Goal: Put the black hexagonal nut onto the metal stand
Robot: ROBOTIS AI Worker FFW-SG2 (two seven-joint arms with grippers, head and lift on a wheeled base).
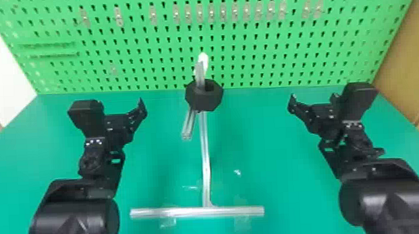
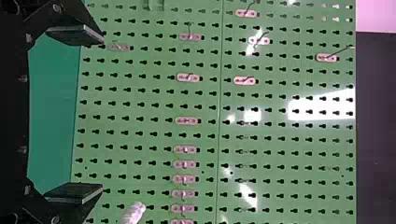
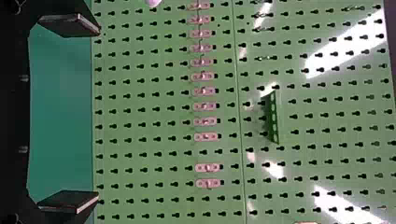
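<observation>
Head view: the black hexagonal nut (image 1: 205, 101) sits around the post of the metal stand (image 1: 205, 152) on the green bench (image 1: 276, 193). The placement step appears complete.

Left wrist view: the left tool (image 2: 102, 113) is spread, nothing between its fingers, facing the pegboard (image 2: 140, 98).

Right wrist view: the right tool (image 3: 98, 113) is likewise spread and unloaded. Next move, as judged: retract both tools without contacting the stand.

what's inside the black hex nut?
The metal stand's upright sticks up through the hole of the black nut. The nut's near wall hides the stretch lower inside.
</observation>
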